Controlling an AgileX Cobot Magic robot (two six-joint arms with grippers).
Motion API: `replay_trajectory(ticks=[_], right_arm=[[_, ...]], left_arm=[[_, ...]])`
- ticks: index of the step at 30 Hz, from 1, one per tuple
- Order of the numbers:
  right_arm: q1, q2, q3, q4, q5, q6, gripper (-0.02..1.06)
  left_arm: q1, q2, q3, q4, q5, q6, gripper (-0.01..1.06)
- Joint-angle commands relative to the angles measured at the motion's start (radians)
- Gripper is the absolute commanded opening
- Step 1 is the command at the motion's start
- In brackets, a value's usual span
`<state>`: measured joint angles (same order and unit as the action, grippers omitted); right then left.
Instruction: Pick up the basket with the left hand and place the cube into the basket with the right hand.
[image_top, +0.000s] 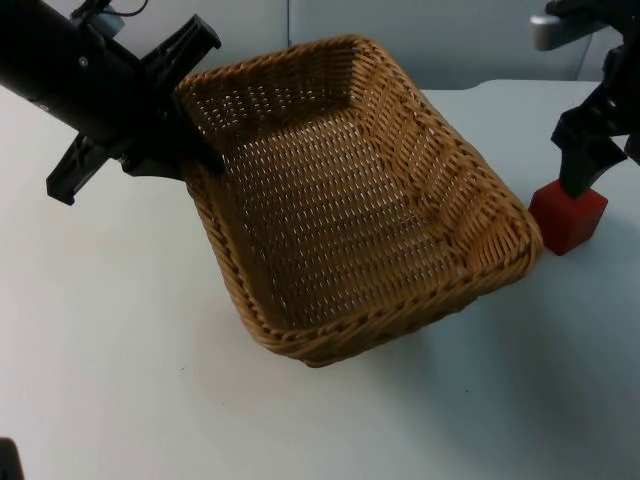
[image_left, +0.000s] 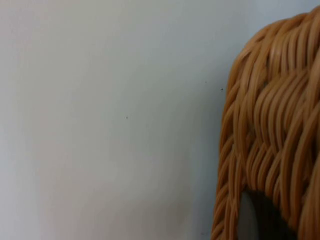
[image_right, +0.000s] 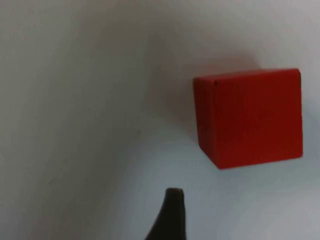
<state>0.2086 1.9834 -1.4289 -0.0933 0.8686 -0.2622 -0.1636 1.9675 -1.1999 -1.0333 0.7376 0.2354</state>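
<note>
Gripping one basket (image_top: 350, 200), left gripper (image_top: 205, 160); right gripper (image_top: 585, 175), apparently spread, over one cube (image_top: 567, 217).

Hidden behind the left arm: the rim of the basket (image_top: 350, 210) at its far-left corner, so the fingers of the left gripper (image_top: 195, 150) cannot be made out. Cut off in the left wrist view: most of the basket (image_left: 272, 130), with just a bit of woven rim showing. Partly covered from above by the right gripper (image_top: 585, 175): the back of the cube (image_top: 568, 218); finger spacing unclear.
</note>
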Motion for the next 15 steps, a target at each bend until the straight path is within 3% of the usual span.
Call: replay_trajectory(ticks=[1, 7, 15], right_arm=[[0.000, 0.014, -0.030, 0.026, 0.002, -0.010, 0.74], [-0.002, 0.089, -0.128, 0.047, 0.066, -0.030, 0.74], [-0.002, 0.138, -0.150, 0.037, 0.069, -0.025, 0.77]], left_arm=[[-0.007, -0.013, -0.011, -0.028, 0.010, -0.008, 0.00], [-0.007, -0.013, -0.011, -0.028, 0.010, -0.008, 0.00], [-0.007, -0.013, -0.011, -0.028, 0.010, -0.008, 0.00]])
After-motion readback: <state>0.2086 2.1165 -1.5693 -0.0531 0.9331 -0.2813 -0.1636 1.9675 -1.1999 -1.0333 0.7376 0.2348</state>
